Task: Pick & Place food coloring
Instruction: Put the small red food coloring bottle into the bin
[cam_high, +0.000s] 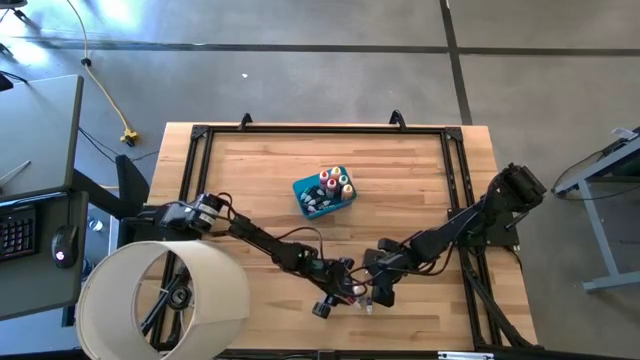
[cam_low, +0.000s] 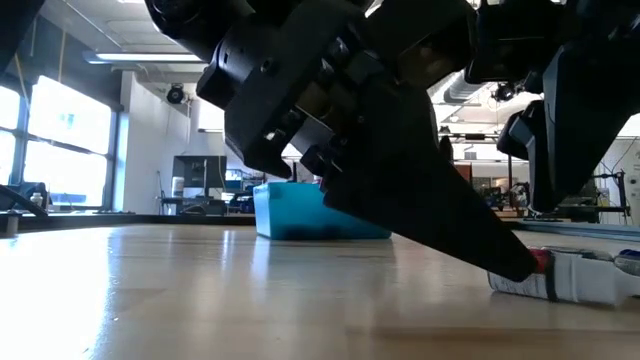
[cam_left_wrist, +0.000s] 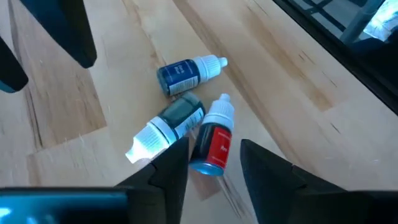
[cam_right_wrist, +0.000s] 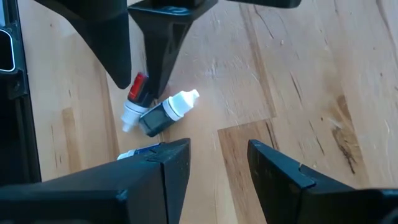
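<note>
Left wrist view: we see the red bottle (cam_left_wrist: 212, 142) lying between the left gripper (cam_left_wrist: 214, 163) fingers, jaws parted, not clamped.
Neighbours: green bottle (cam_left_wrist: 175, 119) touching; blue bottle (cam_left_wrist: 186, 71) near.
Right gripper (cam_right_wrist: 217, 163): open, hovering beside.
Risk: closing may pinch the green bottle too.
Blue tub (cam_high: 324, 193): well apart.

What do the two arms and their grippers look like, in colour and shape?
Both arms are black and jointed, with dark cables along the links. The left gripper and the right gripper each have two flat, matte dark fingers that taper toward the tips. No markings are visible.
</note>
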